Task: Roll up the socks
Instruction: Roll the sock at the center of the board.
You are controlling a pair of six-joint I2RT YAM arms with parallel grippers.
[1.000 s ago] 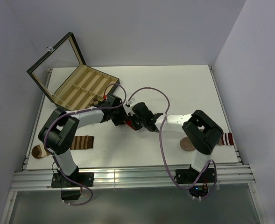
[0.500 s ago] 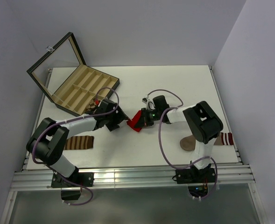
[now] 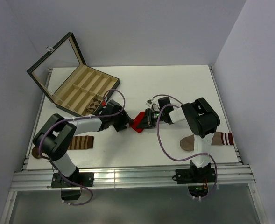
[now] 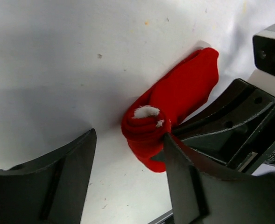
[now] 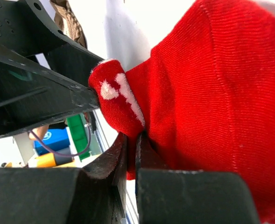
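Your right hand (image 5: pixel 129 142) pinches the red sock (image 4: pixel 179 93), partly rolled on the worktop (image 4: pixel 58 60); your left hand (image 4: pixel 128 149) stands open around its coiled end. Rolling looks unfinished.

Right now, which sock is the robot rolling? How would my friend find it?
Look at the middle of the white table, right of the open box. The red sock lies there between the left gripper and the right gripper, which pinches it. It is the only red one, partly rolled; the striped sock and tan sock lie flat.
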